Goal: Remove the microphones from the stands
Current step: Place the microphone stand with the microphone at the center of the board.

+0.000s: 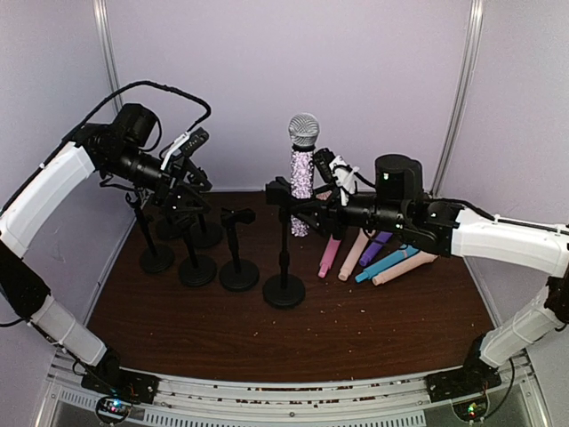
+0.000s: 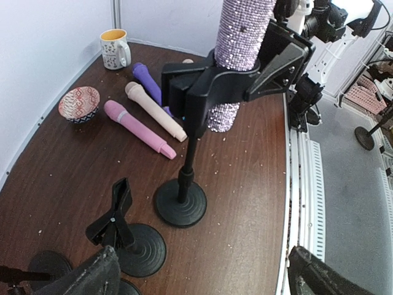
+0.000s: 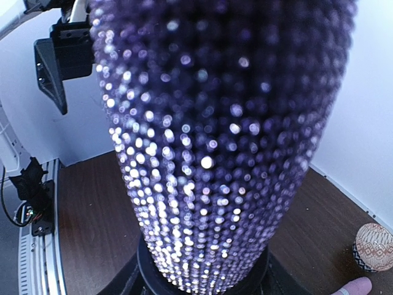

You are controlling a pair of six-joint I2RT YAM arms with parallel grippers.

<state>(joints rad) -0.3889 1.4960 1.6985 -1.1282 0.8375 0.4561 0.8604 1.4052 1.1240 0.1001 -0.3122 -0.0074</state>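
Your glittery microphone [image 1: 301, 182] stands upright in the clip [image 2: 233, 83] of the stand [image 1: 284, 289] on the desk [image 1: 356, 329], likely rigid, light and grippy-beaded, so take its body just above the clip; your left claw [image 2: 202, 278] hangs released, while whether the right claw [image 1: 308, 205] beside it is clenched I cannot tell.

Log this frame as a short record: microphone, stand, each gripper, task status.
microphone: rhinestone microphone, upright, held in the clip
stand: stand, round base on the table
left gripper: left gripper open, above the empty stands, holding nothing
right gripper: right gripper close against the microphone; grip unclear
other: loose microphones, mug, bowl
status: not yet removed
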